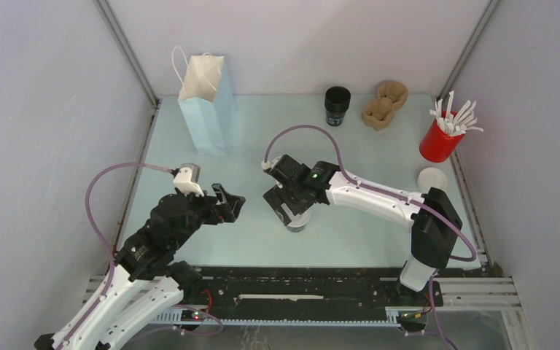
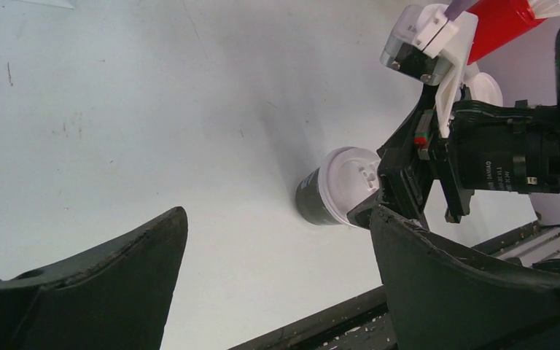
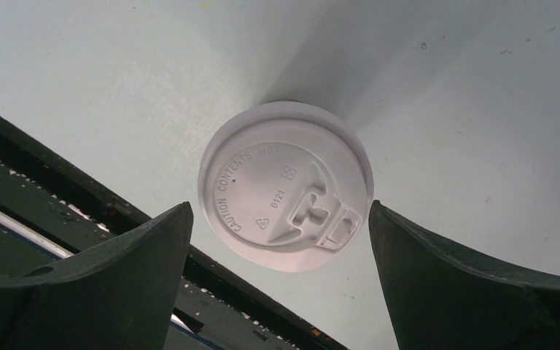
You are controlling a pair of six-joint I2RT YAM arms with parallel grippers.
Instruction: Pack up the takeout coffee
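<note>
Right pincer (image 3: 278, 226) is hovering wide open and empty, straight above the upright coffee (image 3: 286, 195), jaws flanking it. Left pincer (image 1: 232, 204), equally open and empty, is sitting farther off.

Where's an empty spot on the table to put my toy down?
Bare table lies between the bag and the black cup, and between the right arm and the brown holders. It is crowded by the red cup and loose lid, and in the middle, where the right hand hangs over the coffee with the left hand beside it.
</note>
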